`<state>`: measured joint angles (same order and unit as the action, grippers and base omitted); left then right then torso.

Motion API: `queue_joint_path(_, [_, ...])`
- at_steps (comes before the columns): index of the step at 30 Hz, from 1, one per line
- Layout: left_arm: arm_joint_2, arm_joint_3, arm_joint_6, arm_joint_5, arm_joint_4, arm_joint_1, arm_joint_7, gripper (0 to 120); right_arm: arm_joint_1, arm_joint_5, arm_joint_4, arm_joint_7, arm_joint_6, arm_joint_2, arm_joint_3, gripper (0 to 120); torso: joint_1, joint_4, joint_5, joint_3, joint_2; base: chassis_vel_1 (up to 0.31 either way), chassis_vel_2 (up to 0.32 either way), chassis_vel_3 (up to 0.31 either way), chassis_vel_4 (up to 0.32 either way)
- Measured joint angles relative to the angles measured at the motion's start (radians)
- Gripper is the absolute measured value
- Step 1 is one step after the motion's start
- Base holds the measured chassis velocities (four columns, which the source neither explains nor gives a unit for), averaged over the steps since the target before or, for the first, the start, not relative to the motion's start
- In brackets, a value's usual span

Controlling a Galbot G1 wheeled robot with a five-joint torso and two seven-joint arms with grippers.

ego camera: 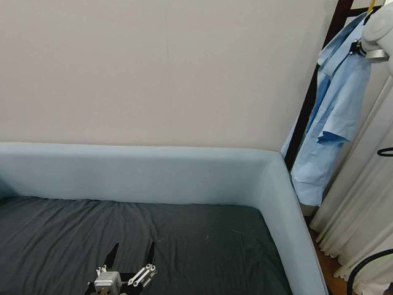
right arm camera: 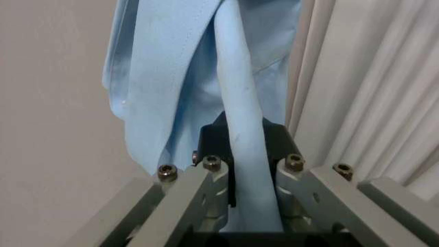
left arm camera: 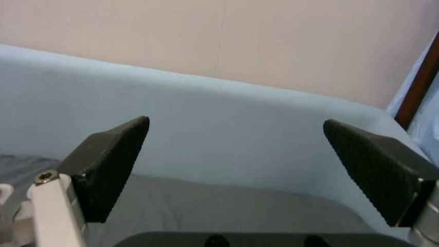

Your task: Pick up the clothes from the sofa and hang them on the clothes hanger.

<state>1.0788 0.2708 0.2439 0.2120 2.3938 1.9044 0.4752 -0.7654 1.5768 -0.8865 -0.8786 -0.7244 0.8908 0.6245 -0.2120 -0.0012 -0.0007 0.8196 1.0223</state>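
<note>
A light blue shirt [ego camera: 328, 123] hangs at the far right against a dark wooden rack post [ego camera: 307, 104], past the sofa's right end. My right gripper [ego camera: 357, 47] is high up at the shirt's collar area. In the right wrist view, the right gripper [right arm camera: 241, 139] is shut on a long fold of the shirt [right arm camera: 178, 67], and the cloth runs down between its black pads [right arm camera: 211, 141]. Low over the sofa's dark seat cushion [ego camera: 184, 239], my left gripper [ego camera: 132, 249] stands open and holds nothing. The left wrist view has that left gripper [left arm camera: 235, 123] facing the sofa's pale blue backrest [left arm camera: 219, 128].
The sofa's light blue padded frame [ego camera: 153, 175] runs along a plain wall. White curtains [ego camera: 368, 203] hang right of the rack, with a black hook-shaped piece [ego camera: 387, 150] in front of them. A yellow part [ego camera: 373, 6] shows at the rack's top.
</note>
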Motion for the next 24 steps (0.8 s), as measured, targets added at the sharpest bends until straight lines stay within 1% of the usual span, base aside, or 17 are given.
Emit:
queue_joint_path(1, [0.000, 0.003, 0.005, -0.014, -0.001, 0.000, 0.001, 100, -0.012, 0.015, 0.033, -0.002, 0.000, 0.019, -0.002, 6, 0.000, -0.0003, 0.0000, 0.000, 0.000, 0.000, 0.000, 0.000, 0.000])
queue_joint_path(6, [-0.008, 0.026, 0.010, -0.028, 0.000, 0.001, 0.003, 100, -0.029, 0.025, 0.100, 0.003, 0.000, 0.057, -0.006, 6, 0.000, -0.0001, -0.0003, 0.000, 0.000, 0.000, 0.000, 0.000, 0.000])
queue_joint_path(10, [-0.013, 0.045, 0.010, -0.028, 0.008, 0.002, 0.004, 100, -0.014, 0.029, 0.113, -0.004, -0.001, 0.064, -0.025, 6, 0.000, 0.0000, -0.0006, 0.000, 0.000, 0.000, 0.000, 0.000, 0.000])
queue_joint_path(12, [-0.016, 0.055, 0.010, -0.027, 0.014, 0.006, 0.005, 100, 0.004, 0.041, 0.106, -0.021, -0.003, 0.061, -0.039, 6, 0.000, -0.0001, 0.0002, 0.000, 0.000, 0.000, 0.000, 0.000, 0.000])
queue_joint_path(21, [-0.013, 0.077, 0.011, -0.024, 0.022, 0.011, 0.008, 100, 0.046, 0.077, 0.049, -0.064, -0.005, 0.034, -0.049, 4, 0.000, -0.0001, -0.0003, 0.000, 0.000, 0.000, 0.000, 0.000, 0.000])
queue_joint_path(23, [-0.012, 0.078, 0.011, -0.023, 0.023, 0.014, 0.009, 100, 0.059, 0.070, 0.008, -0.044, -0.006, 0.007, -0.041, 2, 0.000, 0.0001, -0.0001, 0.000, 0.000, 0.000, 0.000, 0.000, 0.000])
queue_joint_path(24, [-0.011, 0.079, 0.011, -0.023, 0.023, 0.016, 0.011, 100, 0.068, 0.045, -0.026, -0.023, -0.006, -0.013, -0.037, 6, 0.000, -0.0001, 0.0000, 0.000, 0.000, 0.000, 0.000, 0.000, 0.000])
